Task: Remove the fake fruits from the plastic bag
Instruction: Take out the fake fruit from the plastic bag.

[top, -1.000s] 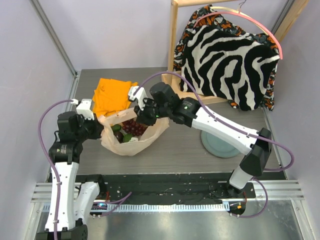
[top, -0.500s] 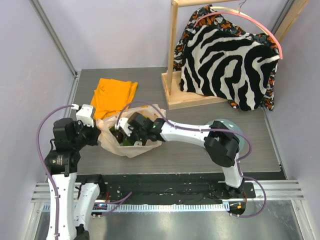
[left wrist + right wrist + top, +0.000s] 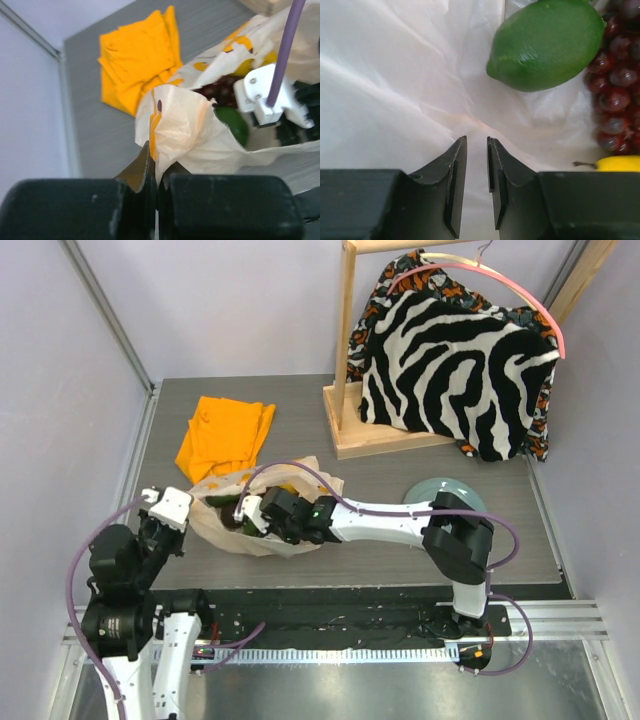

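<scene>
Your left pins the bag's rim; your right is inside it.
Your left gripper (image 3: 156, 167) is clamped on a fold of the plastic bag (image 3: 185, 127), which lies near the orange cloth (image 3: 135, 55); your right gripper (image 3: 476, 150) hangs over the lining, jaws slightly parted and empty; green fruit (image 3: 545, 42), grapes (image 3: 615, 75) and yellow fruit (image 3: 620, 163) lie just ahead.

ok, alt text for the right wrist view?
The right gripper, jaws slightly apart and holding nothing, points at the crinkled white inside of the plastic bag. A green fruit lies upper right, dark red grapes at the right edge, a sliver of yellow fruit bottom right.
</scene>
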You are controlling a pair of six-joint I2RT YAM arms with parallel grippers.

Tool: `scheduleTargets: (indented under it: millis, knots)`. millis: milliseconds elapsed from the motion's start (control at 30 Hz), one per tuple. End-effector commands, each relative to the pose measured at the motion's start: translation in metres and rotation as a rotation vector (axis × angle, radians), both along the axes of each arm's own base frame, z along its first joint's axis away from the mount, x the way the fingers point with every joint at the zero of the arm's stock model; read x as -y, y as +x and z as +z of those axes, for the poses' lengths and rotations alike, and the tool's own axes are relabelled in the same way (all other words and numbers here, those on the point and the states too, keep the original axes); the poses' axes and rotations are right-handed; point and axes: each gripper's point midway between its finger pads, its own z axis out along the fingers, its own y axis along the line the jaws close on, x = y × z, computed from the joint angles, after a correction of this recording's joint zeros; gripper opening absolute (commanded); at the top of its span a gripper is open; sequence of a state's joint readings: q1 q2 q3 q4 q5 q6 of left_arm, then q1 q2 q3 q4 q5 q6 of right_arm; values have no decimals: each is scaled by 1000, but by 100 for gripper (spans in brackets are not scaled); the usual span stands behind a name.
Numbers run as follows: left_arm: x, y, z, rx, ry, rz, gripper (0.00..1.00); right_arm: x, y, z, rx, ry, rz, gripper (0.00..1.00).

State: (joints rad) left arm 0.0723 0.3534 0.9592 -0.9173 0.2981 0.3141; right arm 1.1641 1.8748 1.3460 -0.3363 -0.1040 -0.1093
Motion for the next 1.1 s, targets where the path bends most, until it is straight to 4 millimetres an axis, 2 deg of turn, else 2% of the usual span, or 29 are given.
scheduleTargets:
  millis: [0, 33, 67, 133, 167, 233, 300, 333, 400, 467, 533, 567, 633, 667, 700, 833, 933, 1067]
  knots:
    - [-22, 5, -23, -20, 354, -81, 0, -13, 2, 4, 9, 37, -13, 31]
    - [-14, -5, -36, -68, 365, -148, 0, -17, 3, 8, 5, 50, -12, 31]
    - [-6, -28, -63, -185, 350, -227, 0, -20, 1, 9, -1, 57, -5, 31]
    - [20, -50, -76, -206, 277, -361, 0, -22, -1, 11, -10, 66, 3, 31]
    - [25, -63, -90, -235, 297, -424, 0, -23, -2, 12, -15, 73, 11, 32]
    - [14, -52, -90, -188, 311, -331, 0, -25, -2, 22, -4, 92, 23, 38]
    - [14, -55, -94, -169, 337, -344, 0, -28, 11, 32, 46, 106, -19, 41]
    - [15, -60, -97, -176, 358, -376, 0, -36, 16, 42, 60, 130, -26, 46]
    - [13, -58, -99, -196, 344, -349, 0, -45, 24, 49, 61, 153, -54, 51]
    - [12, -57, -98, -207, 335, -343, 0, -63, 31, 55, 61, 185, -74, 60]
    - [11, -53, -99, -230, 323, -334, 0, -77, 37, 61, 51, 213, -97, 63]
    - [9, -50, -98, -234, 313, -309, 0, -81, 40, 48, 42, 193, -112, 67]
    - [8, -46, -94, -235, 306, -299, 0, -88, 49, 46, 37, 198, -177, 72]
    - [7, -44, -92, -233, 289, -281, 0, -88, 50, 35, 26, 174, -196, 75]
    - [6, -41, -90, -234, 279, -266, 0, -87, 55, 33, 34, 168, -230, 76]
    - [5, -31, -77, -205, 247, -228, 0, -82, 58, 24, 29, 141, -281, 76]
    - [6, -29, -77, -209, 234, -223, 0, -74, 72, 17, 80, 110, -338, 77]
    - [5, -28, -76, -206, 230, -216, 0, -68, 80, 6, 119, 61, -352, 80]
